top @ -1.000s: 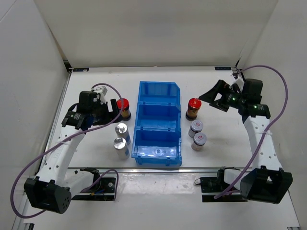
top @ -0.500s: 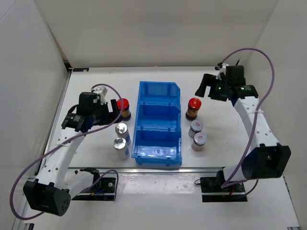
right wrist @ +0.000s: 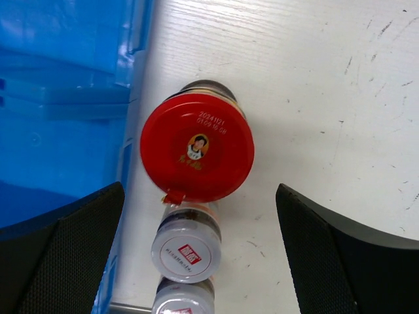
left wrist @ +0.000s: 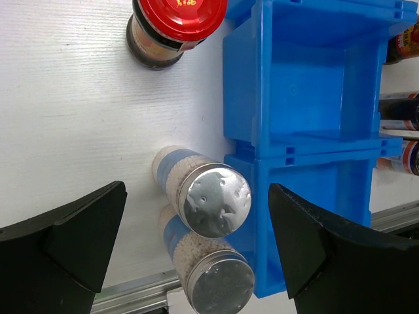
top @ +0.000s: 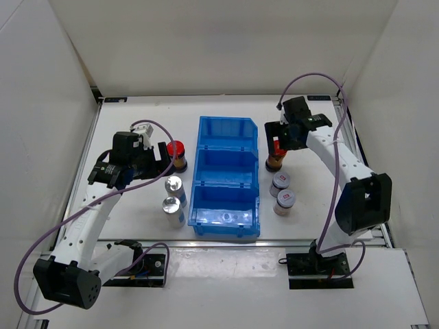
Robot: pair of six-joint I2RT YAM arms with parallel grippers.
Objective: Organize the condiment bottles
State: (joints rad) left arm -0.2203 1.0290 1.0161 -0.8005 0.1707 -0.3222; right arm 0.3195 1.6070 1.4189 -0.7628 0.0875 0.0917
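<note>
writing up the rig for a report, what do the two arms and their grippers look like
Both arms match. The left arm and right arm have white links joined by black motor housings, and a loose purple cable loops along each. The left gripper and right gripper have broad, black, wedge-shaped fingers; those on the right show a fine mesh texture.

White wood-grain bench [top: 137,123] boxed in on 3 sides by plain white panel walls: back wall [top: 219,41], L wall [top: 41,110], R wall [top: 405,89]. Dark bracket strip [top: 110,100] at bench's far L corner. Silver metal rail [top: 302,240] along near edge, w/ a lower white board [top: 226,295] beyond it. Light even & diffuse, shadows soft. Small dark scuffs [right wrist: 380,29] on bench top nr R edge.
</note>
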